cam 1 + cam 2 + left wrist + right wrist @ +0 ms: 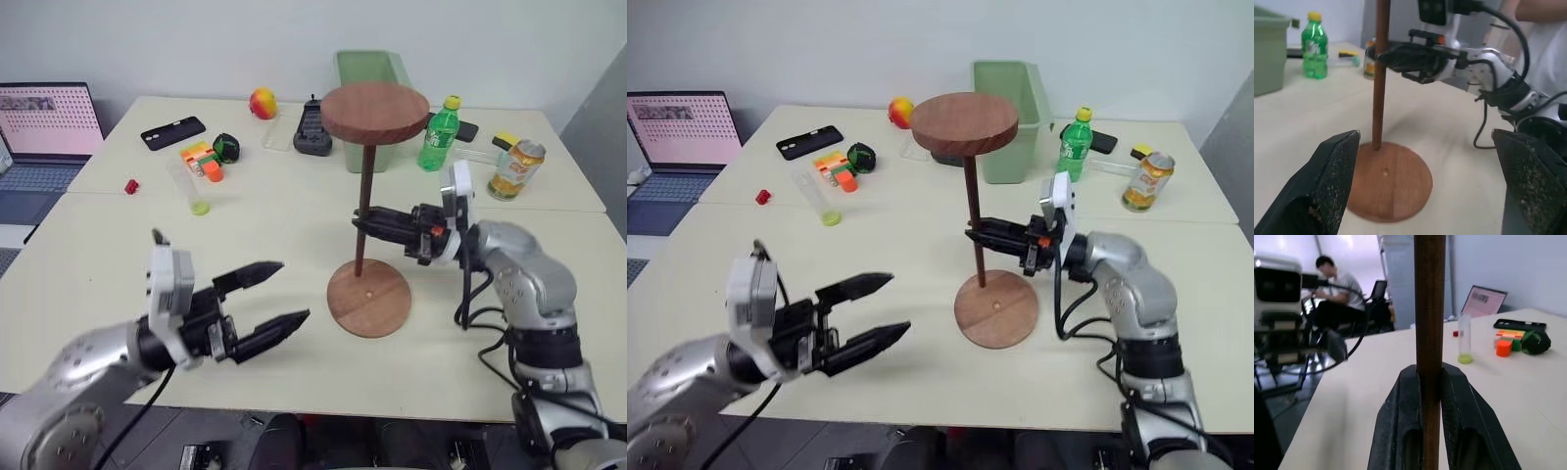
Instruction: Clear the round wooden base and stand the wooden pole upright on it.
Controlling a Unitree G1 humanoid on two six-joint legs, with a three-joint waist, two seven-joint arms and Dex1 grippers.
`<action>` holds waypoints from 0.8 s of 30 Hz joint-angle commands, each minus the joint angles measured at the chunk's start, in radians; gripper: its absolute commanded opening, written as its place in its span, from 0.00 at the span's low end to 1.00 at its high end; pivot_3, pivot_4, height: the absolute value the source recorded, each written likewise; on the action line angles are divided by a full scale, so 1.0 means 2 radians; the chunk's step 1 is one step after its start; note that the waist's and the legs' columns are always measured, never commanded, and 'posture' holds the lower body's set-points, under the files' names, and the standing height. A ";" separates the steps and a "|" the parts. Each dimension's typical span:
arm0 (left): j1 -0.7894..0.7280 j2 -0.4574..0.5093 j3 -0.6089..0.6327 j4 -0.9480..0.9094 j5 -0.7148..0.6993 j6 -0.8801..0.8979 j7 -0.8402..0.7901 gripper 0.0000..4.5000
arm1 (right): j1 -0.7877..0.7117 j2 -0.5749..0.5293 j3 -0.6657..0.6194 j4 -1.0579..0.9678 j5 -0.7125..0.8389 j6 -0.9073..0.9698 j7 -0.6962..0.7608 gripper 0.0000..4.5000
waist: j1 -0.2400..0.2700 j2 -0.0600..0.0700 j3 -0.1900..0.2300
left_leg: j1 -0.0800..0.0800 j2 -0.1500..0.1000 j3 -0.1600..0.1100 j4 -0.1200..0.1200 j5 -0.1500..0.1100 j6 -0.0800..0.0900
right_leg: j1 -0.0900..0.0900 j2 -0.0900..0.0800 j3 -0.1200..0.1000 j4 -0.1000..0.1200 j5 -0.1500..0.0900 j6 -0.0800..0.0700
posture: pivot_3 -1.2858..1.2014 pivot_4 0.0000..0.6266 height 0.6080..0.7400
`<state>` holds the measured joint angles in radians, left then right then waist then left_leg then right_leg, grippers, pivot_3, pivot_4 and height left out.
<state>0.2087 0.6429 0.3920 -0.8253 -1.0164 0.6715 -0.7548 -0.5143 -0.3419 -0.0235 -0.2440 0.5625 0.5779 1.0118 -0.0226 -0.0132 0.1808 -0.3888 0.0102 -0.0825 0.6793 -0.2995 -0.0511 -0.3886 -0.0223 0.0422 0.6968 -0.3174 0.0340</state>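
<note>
- While my left gripper (272, 300) hangs spread and empty up front, my right gripper (364, 223) pinches the wooden pole (362, 211), disc-end up, tip near the rim of the round wooden base (369, 299).
- If I let go now it'd probably topple, being top-heavy and off the centre hole.
- Further back, the labels on the green bottle (440, 135) and can (515, 168) look unreadable, I think.

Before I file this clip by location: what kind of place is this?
Probably an office or lab: pale tables pushed together, an open laptop at one edge, a seated person working behind.
</note>
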 commanded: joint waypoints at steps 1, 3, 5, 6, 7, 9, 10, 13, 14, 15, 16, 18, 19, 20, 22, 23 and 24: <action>0.040 -0.009 0.016 -0.029 0.014 -0.048 -0.019 1.00 | 0.027 0.000 0.013 -0.051 0.001 -0.026 -0.017 0.04 | 0.000 0.000 0.000 | 0.000 0.000 0.000 0.000 0.000 0.000 | 0.000 0.000 0.000 0.000 0.000 0.000 | 0.52 0.24 1.00; 0.058 -0.009 0.012 -0.024 0.036 -0.071 -0.034 1.00 | 0.035 -0.008 0.021 -0.053 -0.006 -0.040 -0.013 0.04 | -0.001 0.000 0.000 | 0.003 0.000 0.001 -0.001 0.000 0.000 | 0.001 0.001 0.000 0.000 0.000 0.000 | 0.52 0.24 1.00; 0.058 -0.010 0.003 -0.016 0.043 -0.082 -0.036 1.00 | 0.038 -0.013 0.020 -0.048 -0.004 -0.040 -0.017 0.04 | -0.002 0.000 0.000 | 0.003 0.000 0.001 -0.001 0.000 0.000 | 0.002 0.001 0.000 0.000 0.000 0.000 | 0.52 0.24 1.00; 0.056 -0.008 -0.002 -0.012 0.047 -0.087 -0.040 1.00 | 0.040 -0.016 0.021 -0.046 -0.005 -0.042 -0.017 0.04 | -0.002 0.000 0.000 | 0.003 0.000 0.001 -0.001 0.000 0.000 | 0.002 0.001 0.000 0.000 0.000 0.000 | 0.52 0.24 1.00; 0.052 -0.007 -0.006 -0.007 0.050 -0.090 -0.041 1.00 | 0.043 -0.020 0.022 -0.043 -0.007 -0.046 -0.017 0.04 | -0.002 0.000 0.000 | 0.004 0.000 0.001 -0.001 0.000 0.000 | 0.002 0.002 0.000 0.000 0.000 0.000 | 0.52 0.24 1.00; 0.044 -0.005 -0.011 0.001 0.055 -0.096 -0.044 1.00 | 0.050 -0.025 0.025 -0.036 -0.013 -0.057 -0.015 0.04 | -0.002 0.000 0.000 | 0.004 0.000 0.001 -0.001 0.000 0.000 | 0.002 0.002 0.000 0.000 0.000 0.000 | 0.52 0.24 1.00; 0.038 -0.004 -0.015 0.007 0.059 -0.098 -0.044 1.00 | 0.054 -0.026 0.026 -0.028 -0.018 -0.066 -0.013 0.04 | -0.002 0.000 0.000 | 0.004 0.000 0.001 -0.001 0.000 0.000 | 0.002 0.002 0.000 0.000 0.000 0.000 | 0.52 0.24 1.00; 0.026 -0.003 -0.029 0.019 0.072 -0.109 -0.050 1.00 | 0.061 -0.022 0.035 -0.001 -0.036 -0.098 -0.010 0.04 | -0.003 0.000 0.000 | 0.003 0.000 0.002 -0.001 0.000 0.000 | 0.002 0.002 0.000 0.000 0.000 0.000 | 0.52 0.24 1.00; 0.026 -0.002 -0.031 0.020 0.073 -0.110 -0.053 1.00 | 0.062 -0.021 0.038 0.004 -0.039 -0.105 -0.010 0.04 | -0.003 0.000 0.000 | 0.004 0.000 0.002 -0.001 0.000 0.000 | 0.002 0.002 0.000 0.000 0.000 0.000 | 0.52 0.24 1.00; 0.025 -0.002 -0.034 0.021 0.076 -0.114 -0.057 1.00 | 0.063 -0.020 0.041 0.008 -0.043 -0.112 -0.011 0.04 | -0.004 0.000 0.000 | 0.004 0.000 0.002 -0.001 0.000 0.000 | 0.002 0.002 0.000 0.000 0.000 0.000 | 0.52 0.24 1.00; 0.023 -0.001 -0.035 0.021 0.073 -0.112 -0.054 1.00 | 0.065 -0.019 0.042 0.010 -0.045 -0.117 -0.013 0.04 | -0.004 0.000 0.000 | 0.004 0.001 0.002 -0.001 0.000 0.000 | 0.002 0.002 0.000 0.000 0.000 0.000 | 0.52 0.24 1.00; 0.020 0.000 -0.037 0.023 0.070 -0.112 -0.052 1.00 | 0.069 -0.019 0.044 0.013 -0.047 -0.124 -0.015 0.04 | -0.003 0.000 0.000 | 0.003 0.001 0.001 -0.001 0.000 0.000 | 0.002 0.002 0.000 0.000 0.000 0.000 | 0.52 0.24 1.00; 0.018 0.001 -0.038 0.025 0.072 -0.112 -0.052 1.00 | 0.072 -0.020 0.045 0.014 -0.047 -0.128 -0.014 0.04 | -0.003 0.000 0.000 | 0.003 0.001 0.001 -0.001 0.000 0.000 | 0.002 0.002 0.000 0.000 0.000 0.000 | 0.52 0.24 1.00; 0.017 0.001 -0.039 0.027 0.073 -0.113 -0.053 1.00 | 0.074 -0.020 0.046 0.014 -0.048 -0.130 -0.014 0.04 | -0.003 0.000 0.000 | 0.003 0.001 0.001 -0.001 0.000 0.000 | 0.002 0.002 0.000 0.000 0.000 0.000 | 0.52 0.24 1.00; 0.018 0.001 -0.040 0.028 0.073 -0.112 -0.053 1.00 | 0.079 -0.020 0.047 0.016 -0.051 -0.137 -0.015 0.04 | -0.003 0.000 0.000 | 0.003 0.001 0.002 -0.001 0.000 0.000 | 0.002 0.002 0.000 0.000 0.000 0.000 | 0.52 0.24 1.00; 0.019 0.001 -0.040 0.027 0.072 -0.112 -0.053 1.00 | 0.081 -0.022 0.047 0.017 -0.053 -0.141 -0.015 0.04 | -0.003 0.000 0.000 | 0.003 0.001 0.002 -0.001 0.000 0.000 | 0.002 0.002 0.000 0.000 0.000 0.000 | 0.52 0.24 1.00; 0.020 0.002 -0.040 0.027 0.072 -0.111 -0.055 1.00 | 0.082 -0.023 0.046 0.017 -0.054 -0.144 -0.015 0.04 | -0.003 0.000 0.000 | 0.003 0.001 0.001 -0.001 0.000 0.000 | 0.002 0.002 0.000 0.000 0.000 0.000 | 0.52 0.24 1.00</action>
<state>0.2477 0.6373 0.3111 -0.7640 -0.8662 0.4676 -0.8584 -0.3591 -0.3833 0.0720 -0.1928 0.4539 0.3203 0.9814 -0.0294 -0.0132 0.1808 -0.3819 0.0118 -0.0797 0.6767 -0.2998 -0.0506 -0.3849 -0.0187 0.0417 0.6965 -0.3176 0.0337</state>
